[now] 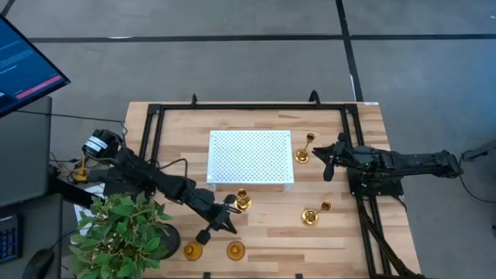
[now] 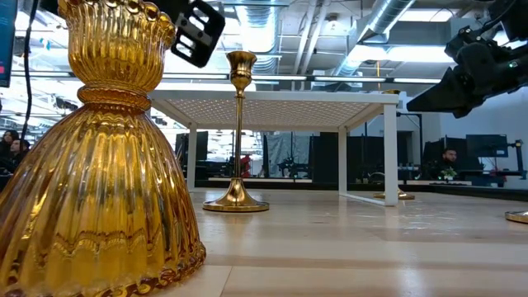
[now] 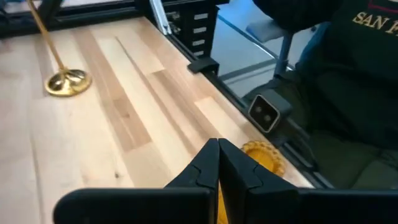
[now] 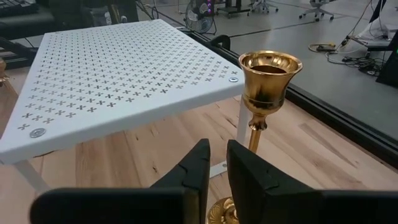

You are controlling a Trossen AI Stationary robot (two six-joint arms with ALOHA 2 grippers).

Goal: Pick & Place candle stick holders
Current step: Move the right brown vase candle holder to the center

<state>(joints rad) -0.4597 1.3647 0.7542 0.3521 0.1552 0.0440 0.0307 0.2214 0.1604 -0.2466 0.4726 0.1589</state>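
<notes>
Scanning candle holders around the white tray, one view at a time

High view: white perforated tray [image 1: 250, 157] sits mid-table on the wooden table [image 1: 341, 240]. Left gripper [image 1: 226, 211] is near the front edge, just beside a gold candle stick holder [image 1: 242, 202] at the tray's front corner, fingers pressed together, nothing pinched. Two squat amber holders [image 1: 193, 250] and [image 1: 235, 250] stand at the front edge. Right gripper [image 1: 328, 159] is right of the tray, near a tall holder [image 1: 304, 150]; another holder [image 1: 314, 215] lies apart toward the front right. Potted plant [image 1: 124, 229] at the left front corner.

Low view: ribbed amber holder [image 2: 99, 157] fills the left foreground; thin-stemmed holder [image 2: 238, 136] stands upright in front of the tray.

Left wrist view: fingers [image 3: 205, 171] shut over bare wood, amber holder [image 3: 264, 155] just beyond them; gold base [image 3: 67, 81] well apart.

Right wrist view: fingers [image 4: 196, 168] slightly spread, holding nothing; brass goblet-cup holder [image 4: 267, 84] upright just past them, beside the tray corner
</notes>
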